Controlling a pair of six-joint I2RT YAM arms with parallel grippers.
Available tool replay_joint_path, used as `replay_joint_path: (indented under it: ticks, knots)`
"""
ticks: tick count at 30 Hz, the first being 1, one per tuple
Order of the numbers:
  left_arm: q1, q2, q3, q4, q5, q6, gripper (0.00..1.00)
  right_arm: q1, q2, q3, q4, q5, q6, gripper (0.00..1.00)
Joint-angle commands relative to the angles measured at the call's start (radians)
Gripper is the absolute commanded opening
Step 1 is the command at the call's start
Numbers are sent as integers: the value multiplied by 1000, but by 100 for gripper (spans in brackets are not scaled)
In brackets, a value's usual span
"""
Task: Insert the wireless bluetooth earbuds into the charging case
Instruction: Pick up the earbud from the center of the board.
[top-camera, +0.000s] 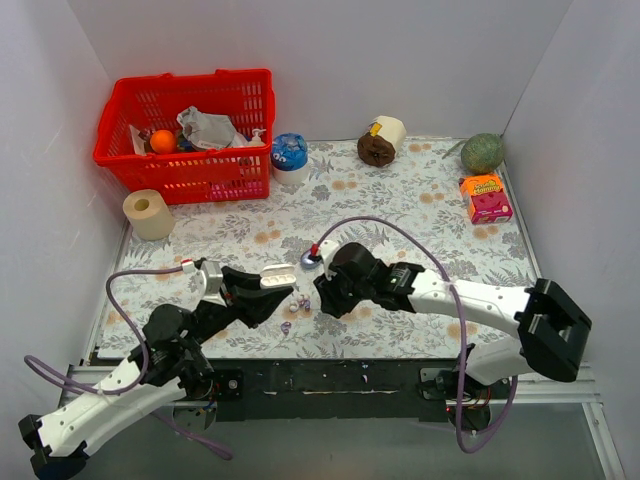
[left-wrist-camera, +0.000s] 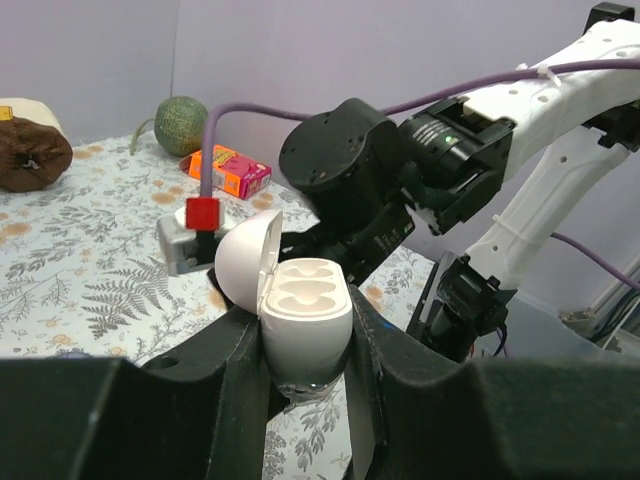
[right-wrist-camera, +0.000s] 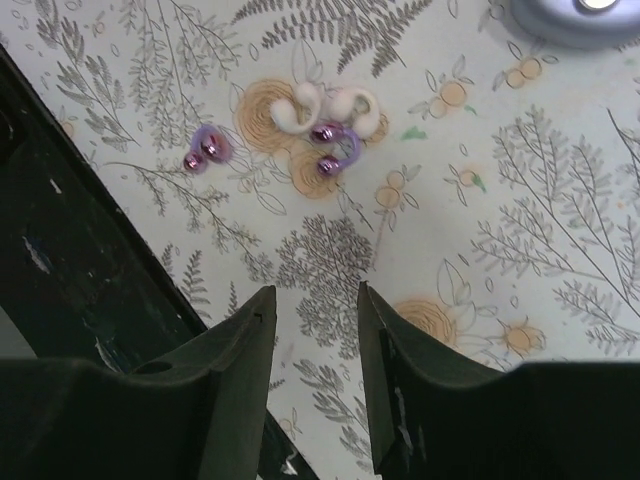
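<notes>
My left gripper (top-camera: 270, 287) is shut on the white charging case (top-camera: 277, 276) and holds it above the table. In the left wrist view the case (left-wrist-camera: 305, 315) stands upright between the fingers (left-wrist-camera: 240, 370) with its lid open and both seats empty. The two white earbuds (right-wrist-camera: 328, 122) lie together on the floral cloth, and also show in the top view (top-camera: 303, 300). A separate small purple bit (right-wrist-camera: 203, 150) lies to their left. My right gripper (right-wrist-camera: 315, 300) is open and empty, hovering just short of the earbuds; it shows in the top view (top-camera: 320, 300) right of the case.
A silver-blue disc (right-wrist-camera: 575, 15) lies beyond the earbuds. At the back stand a red basket (top-camera: 190, 175), a paper roll (top-camera: 148, 213), a blue-lidded tub (top-camera: 290, 155), a brown roll (top-camera: 380, 143), a green ball (top-camera: 482, 152) and an orange box (top-camera: 486, 197).
</notes>
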Motion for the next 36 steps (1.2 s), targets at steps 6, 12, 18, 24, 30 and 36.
replay_joint_path:
  ticks: [6, 12, 18, 24, 30, 36]
  knots:
    - [1, -93, 51, -111, -64, -18, 0, 19, 200, 143, 158, 28, 89, 43]
    - [1, -122, 60, -163, -80, -23, 0, -7, 298, 210, 145, 99, 98, 46]
    - [1, -150, 55, -177, -86, -24, 0, -18, 363, 238, 151, 81, 105, 48]
    - [1, -156, 54, -206, -86, -24, 0, -18, 401, 258, 158, 53, 105, 49]
    - [1, -145, 51, -204, -86, -26, 0, -18, 413, 261, 175, 41, 106, 53]
    - [1, -155, 41, -204, -86, -36, 0, -16, 450, 276, 154, 5, 112, 55]
